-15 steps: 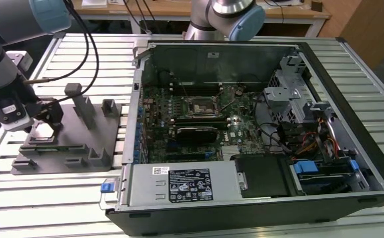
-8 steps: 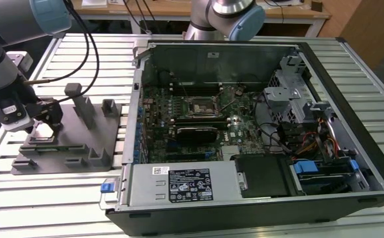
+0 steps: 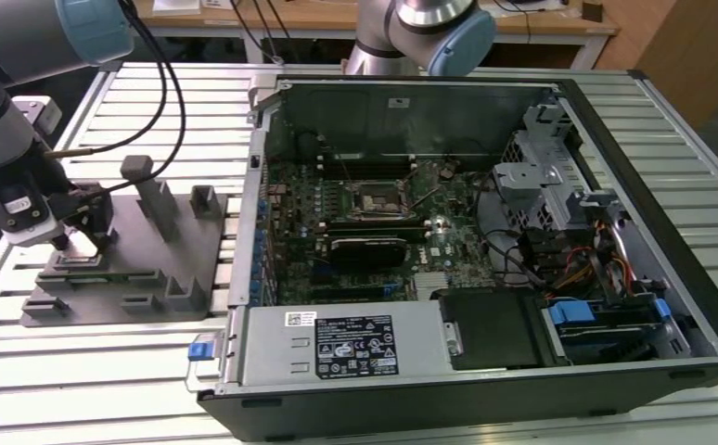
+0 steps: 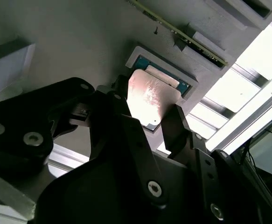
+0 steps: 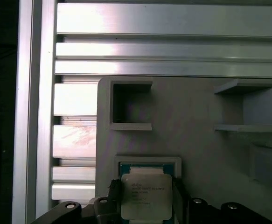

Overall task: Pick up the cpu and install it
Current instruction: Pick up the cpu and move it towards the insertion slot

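Parked with the gripper (image 3: 72, 243) at the grey fixture (image 3: 148, 278) on the exterior view's left; in the second wrist view, narrowly closed on the cpu (image 4: 149, 98) by opposite edges, likely sparing its face; in the first wrist view, squared over its recess (image 5: 126, 160).

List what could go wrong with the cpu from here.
The cpu is at a snug pocket of the fixture; a tilted lift may jam it on the rim. The gripper straddles only its thin edges, so it might slip. The socket lies inside the case, past its wall; a low carry could clip that.
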